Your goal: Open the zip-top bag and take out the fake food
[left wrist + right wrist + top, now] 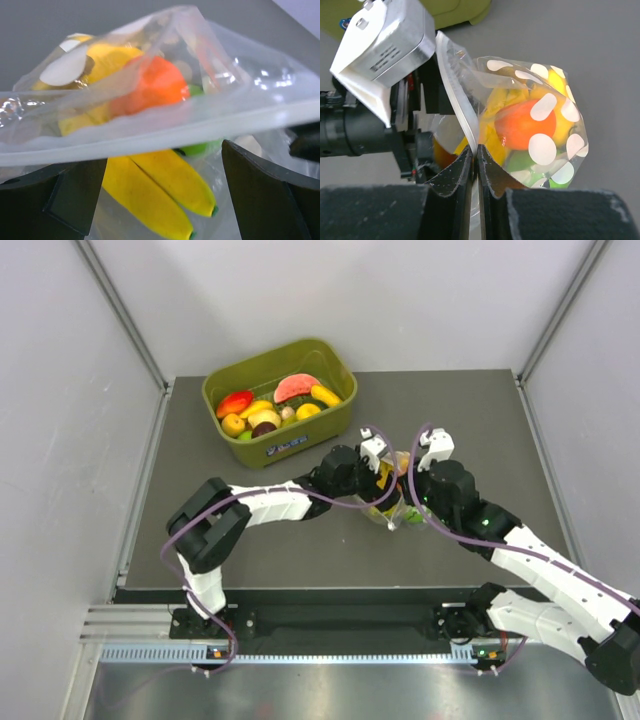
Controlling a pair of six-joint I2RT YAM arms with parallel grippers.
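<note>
Centrally on the dark matte table [480, 420], the zip-top bag [392, 504] is seen from above as a limp, clear pouch. It is flanked by the left gripper [381, 478] at its 10 o'clock and the right gripper [410, 495] at its 2 o'clock. An olive-green plastic tub [290, 445] filled with loose toy fruit is set at 11 o'clock from the bag, well apart.

From the left wrist, a thick translucent zip strip [150, 135] is stretched across the view from 9 to 3 o'clock, in front of both dark fingers [70, 195]. These are spread wide and released; whether either touches the plastic cannot be told. The fake food [157, 82] is seen through crinkled film: a glossy orange piece at the centre, a smooth yellow banana bunch [150, 187] at 6 o'clock between the fingers, and a green piece [200, 148] partly hidden by the strip.

From the right wrist, the right gripper's fingers are clenched on the whitish zip lip at 6 o'clock. The bulging body, printed with white ovals, lies at 3 o'clock of the fingertips. The left gripper's white housing [385, 50] blocks the 10 o'clock corner.
</note>
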